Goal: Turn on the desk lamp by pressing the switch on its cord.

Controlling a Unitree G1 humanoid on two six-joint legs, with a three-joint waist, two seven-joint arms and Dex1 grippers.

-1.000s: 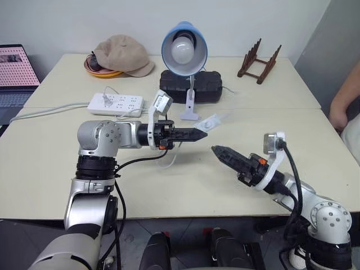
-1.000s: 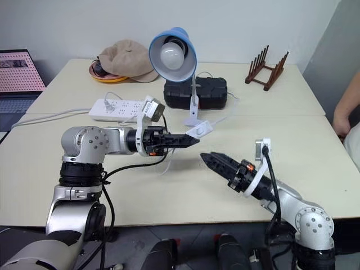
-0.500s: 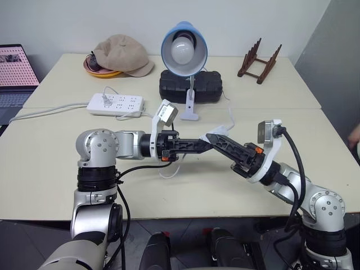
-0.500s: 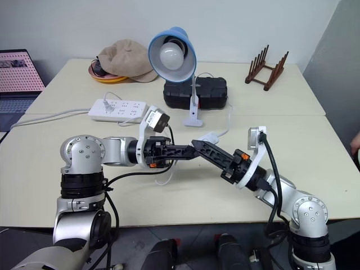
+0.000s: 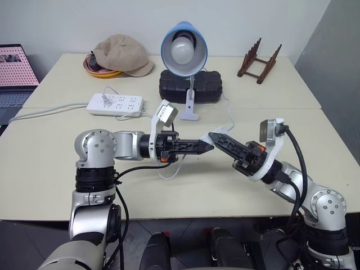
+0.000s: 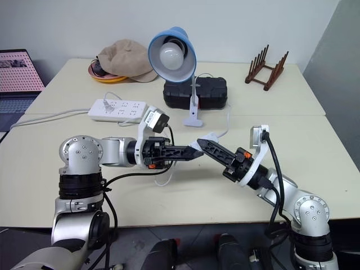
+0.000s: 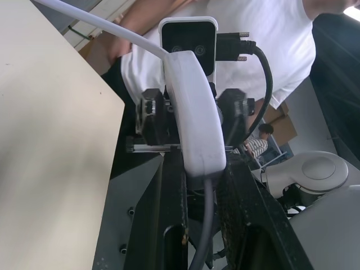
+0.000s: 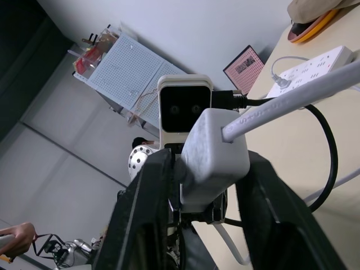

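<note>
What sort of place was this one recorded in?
Probably an office or lab workroom: pale tables pushed together against a plain wall, a laptop at one side, a white power strip, and a desk lamp beside a black case.

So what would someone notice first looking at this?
Both grippers, left and right, meet tip to tip above the table's middle, the left closed on the white switch, the right still closing on it. Behind them the blue lamp stands unlit, facing the robot.
</note>
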